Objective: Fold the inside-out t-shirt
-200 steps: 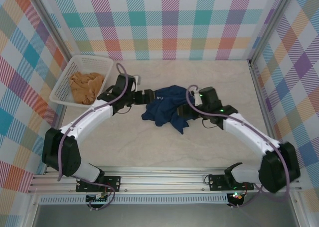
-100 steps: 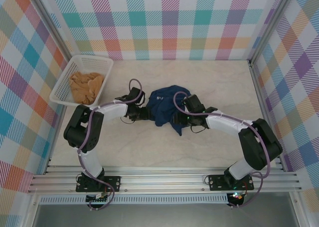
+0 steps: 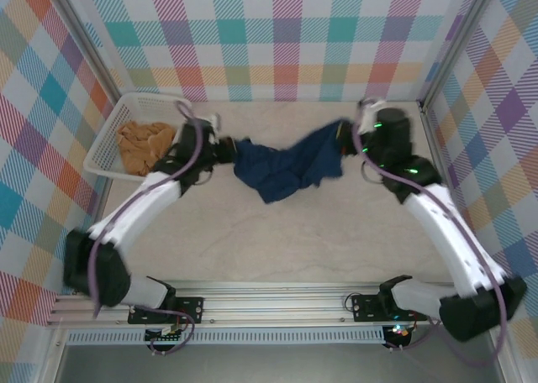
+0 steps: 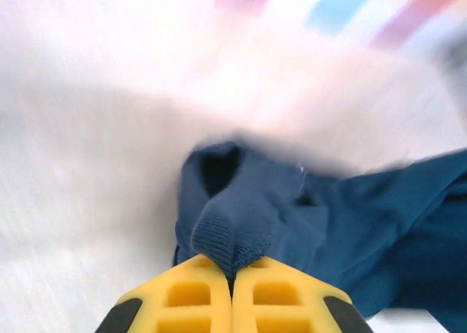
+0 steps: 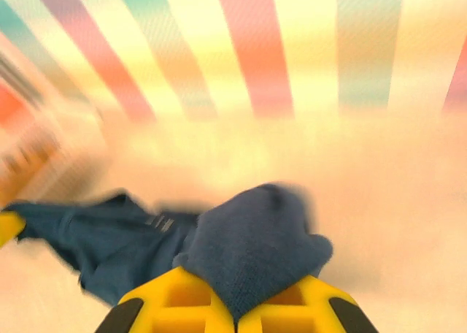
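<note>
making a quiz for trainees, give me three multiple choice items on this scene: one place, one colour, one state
1. Where is the tan cloth? A beside the basket; B in the basket; C on the shirt.
2. What colour is the shirt? A red; B white; C navy.
3. How is the left tool? A open; B shut on the shirt; C shut on the basket.

Answers: 1 B, it lies inside the white rim. 2 C, the cloth is dark blue in every view. 3 B, its yellow fingers pinch a fold of the shirt.
</note>
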Robot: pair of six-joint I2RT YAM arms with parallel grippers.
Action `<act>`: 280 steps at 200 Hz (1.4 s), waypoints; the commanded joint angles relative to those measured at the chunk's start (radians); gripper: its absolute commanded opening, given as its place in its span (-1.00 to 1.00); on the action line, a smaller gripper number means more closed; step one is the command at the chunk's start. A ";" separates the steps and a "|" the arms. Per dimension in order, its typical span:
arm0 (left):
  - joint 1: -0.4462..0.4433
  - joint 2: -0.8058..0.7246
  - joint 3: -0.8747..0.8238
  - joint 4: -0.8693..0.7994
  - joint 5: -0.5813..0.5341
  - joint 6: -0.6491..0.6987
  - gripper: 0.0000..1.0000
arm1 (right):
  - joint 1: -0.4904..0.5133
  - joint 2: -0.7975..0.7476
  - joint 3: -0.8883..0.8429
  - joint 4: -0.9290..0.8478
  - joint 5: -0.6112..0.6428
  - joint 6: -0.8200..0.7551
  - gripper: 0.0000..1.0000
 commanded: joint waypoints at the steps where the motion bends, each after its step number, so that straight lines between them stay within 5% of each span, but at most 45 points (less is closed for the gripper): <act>1: 0.012 -0.200 0.082 0.100 -0.186 -0.005 -1.00 | -0.015 -0.104 0.139 -0.005 -0.042 -0.080 -1.00; 65: 0.026 -0.306 0.376 -0.148 -0.388 0.215 -1.00 | -0.023 -0.094 0.382 -0.117 0.027 -0.192 -1.00; 94: 0.026 -0.422 0.379 -0.161 -0.352 0.236 -1.00 | -0.023 -0.190 0.320 -0.080 -0.085 -0.223 -1.00; 121: 0.026 -0.373 0.361 -0.205 -0.331 0.210 -1.00 | -0.022 -0.173 0.290 -0.093 0.067 -0.239 -1.00; 152: 0.026 -0.200 0.331 -0.273 -0.117 0.110 -1.00 | -0.036 0.031 0.246 -0.088 0.263 -0.287 -1.00; 171: 0.015 -0.118 0.285 -0.237 0.066 0.020 -1.00 | -0.123 0.269 0.304 -0.128 0.260 -0.251 -1.00; 192: -0.030 -0.055 0.257 -0.210 0.148 -0.026 -1.00 | -0.184 0.589 0.508 -0.320 0.324 -0.223 -0.43; 205: -0.057 -0.018 0.250 -0.205 0.173 -0.047 -1.00 | -0.131 0.641 0.478 -0.327 0.339 -0.258 -0.04; 217: -0.079 0.012 0.243 -0.201 0.192 -0.055 -1.00 | -0.025 0.528 0.228 -0.138 0.282 -0.304 0.26; 242: -0.096 0.066 0.244 -0.214 0.195 -0.057 -1.00 | 0.161 0.286 -0.116 0.073 0.028 -0.305 0.43; 280: -0.099 0.102 0.251 -0.223 0.231 -0.060 -1.00 | 0.453 0.241 -0.366 0.391 -0.012 -0.243 0.46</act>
